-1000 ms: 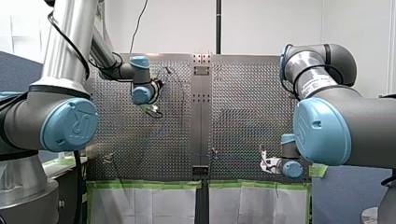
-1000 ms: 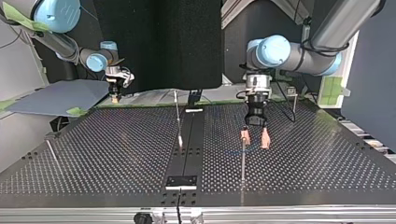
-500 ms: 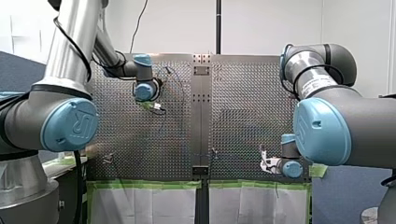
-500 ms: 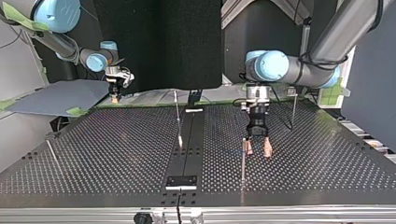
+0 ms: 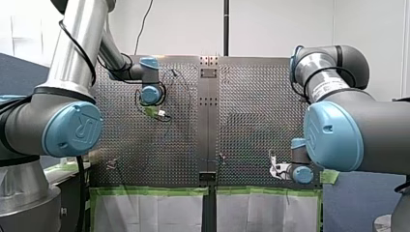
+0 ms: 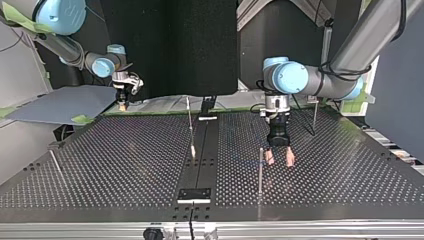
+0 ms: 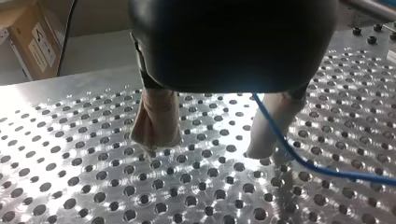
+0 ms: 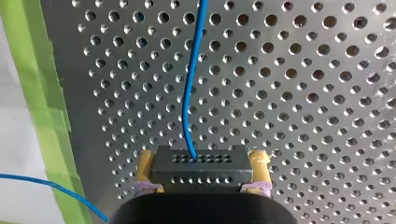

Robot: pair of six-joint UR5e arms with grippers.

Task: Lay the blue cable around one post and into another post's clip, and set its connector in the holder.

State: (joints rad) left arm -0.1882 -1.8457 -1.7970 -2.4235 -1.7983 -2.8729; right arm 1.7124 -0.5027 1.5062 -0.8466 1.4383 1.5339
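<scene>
My left gripper (image 7: 208, 144): beige-padded fingers (image 7: 156, 122) spread apart, nothing between them, tips low over the perforated table (image 7: 70, 186). The blue cable (image 7: 299, 158) comes out from under the black body, crosses in front of one finger and runs off along the plate; whether it touches the pad can't be told. Top view: this gripper hangs just beside a thin metal post (image 6: 260, 172). My right gripper (image 8: 201, 158): yellow pads clamped on the two ends of the connector (image 8: 200, 170), a black block with rows of small holes. The cable leaves its upper face and runs ahead across the plate. Green tape (image 8: 32, 93) edges the table there. Writing: "UR" mark on the left arm's blue joint cap (image 5: 72, 129). White label (image 5: 328, 87) on the right arm and box label (image 7: 39, 42): print unreadable.
</scene>
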